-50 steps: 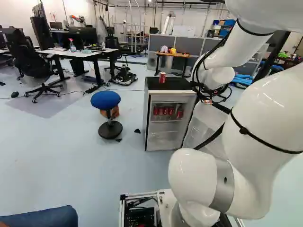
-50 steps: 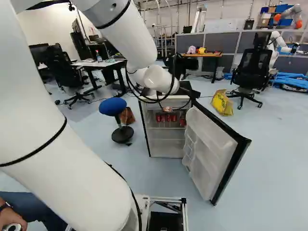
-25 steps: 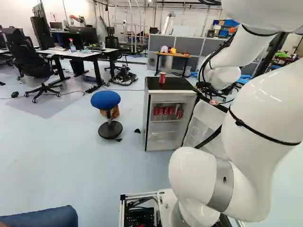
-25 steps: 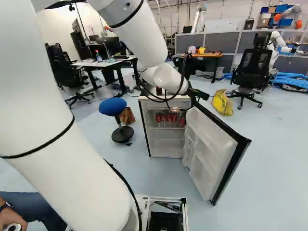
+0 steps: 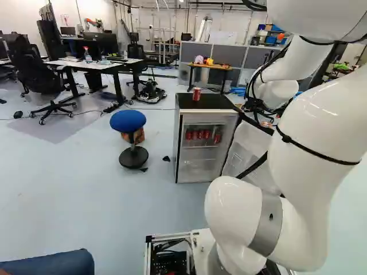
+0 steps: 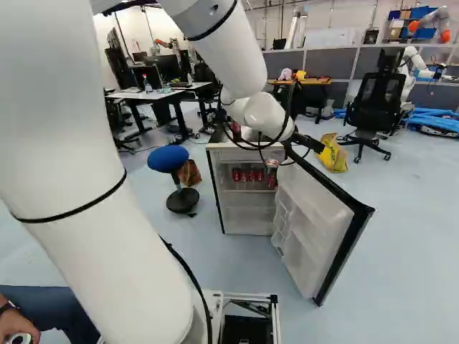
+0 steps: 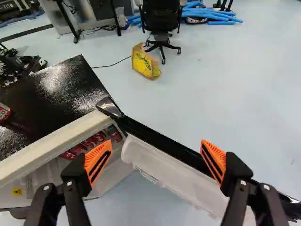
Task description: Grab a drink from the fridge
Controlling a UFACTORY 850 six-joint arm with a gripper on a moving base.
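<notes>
While red cans (image 6: 248, 175) stand upright in the fridge (image 6: 245, 221), toward nine o'clock from the gripper (image 6: 297, 153) in the wrist view — white arm (image 6: 233, 57) slanting down, fingers spread wide, gripping nothing.

place: robotics lab with office desks | far left: white-topped desk (image 5: 94, 65), monitor (image 5: 108, 44), black office chair (image 5: 40, 77) | far right: another robot (image 6: 411, 60), white-armed, near an orange-jointed robot arm (image 6: 413, 27); blue tubes (image 6: 439, 120) on floor | far: grey partitions (image 5: 232, 55) behind open floor
</notes>
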